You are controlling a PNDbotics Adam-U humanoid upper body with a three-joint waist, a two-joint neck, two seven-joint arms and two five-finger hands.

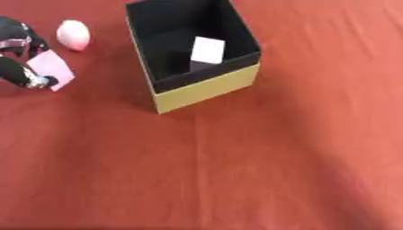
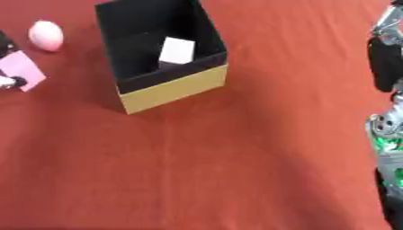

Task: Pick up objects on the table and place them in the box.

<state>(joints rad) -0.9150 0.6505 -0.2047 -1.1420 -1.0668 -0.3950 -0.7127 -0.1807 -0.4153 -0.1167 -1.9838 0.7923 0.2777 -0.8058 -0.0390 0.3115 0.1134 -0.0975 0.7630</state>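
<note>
Inside the black box [image 1: 236, 58] sits a white block [image 1: 208, 50].

The bench [image 1: 260, 170] is covered in a red-brown cloth, matt, with soft creases and a faint fold line running toward its near edge. The box [image 1: 206, 87] looks like stiff card: its inner walls are matt black, its outer face a dull mustard yellow with no sheen. Inside it stands a small white block [image 1: 208, 49], flat and paper-like in finish. Near the bench's far left corner, the pink egg-shaped thing [image 1: 72, 34] is smooth with a slight gloss. The pink block [image 1: 52, 67] beside it looks matt, like paper. The left robot hand [image 1: 24, 67] is black plastic with shiny silver metal parts. At the right edge, the right arm [image 2: 386, 126] shows bare grey metal and black casing.
</note>
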